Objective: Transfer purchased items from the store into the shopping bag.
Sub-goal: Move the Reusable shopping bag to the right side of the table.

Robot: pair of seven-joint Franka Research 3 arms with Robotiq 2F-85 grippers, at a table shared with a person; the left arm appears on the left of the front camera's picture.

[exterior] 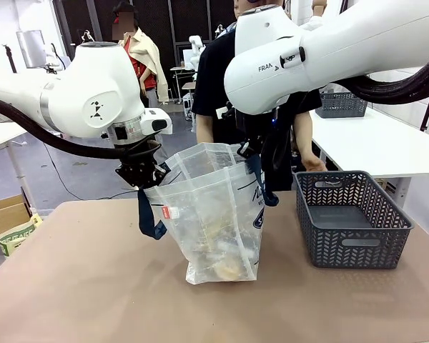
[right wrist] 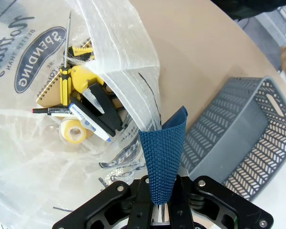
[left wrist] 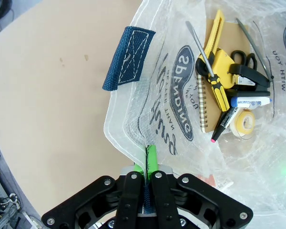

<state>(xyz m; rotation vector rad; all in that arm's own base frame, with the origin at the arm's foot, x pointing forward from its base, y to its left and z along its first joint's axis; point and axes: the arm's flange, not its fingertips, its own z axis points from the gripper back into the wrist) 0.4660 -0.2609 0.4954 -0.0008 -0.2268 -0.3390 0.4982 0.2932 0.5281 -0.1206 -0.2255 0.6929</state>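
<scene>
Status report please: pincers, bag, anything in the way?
Left pincer shut on bag rim. Right pincer shut on handle. Items in bag, basket empty. Person's hand behind basket.

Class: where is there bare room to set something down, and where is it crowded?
Bare: table left of the shopping bag, the strip before it, the basket's floor. Crowded: the bag's bottom; its rim, held by the left tool and right tool.

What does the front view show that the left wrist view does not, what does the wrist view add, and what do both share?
Front view, not the wrist view: the grey basket beside the bag, and a person standing behind the table. Left wrist view, not the front: the bag's contents told apart, a screwdriver, a notebook, scissors and a roll of tape. Both: the bag, its blue strap and the table.
</scene>
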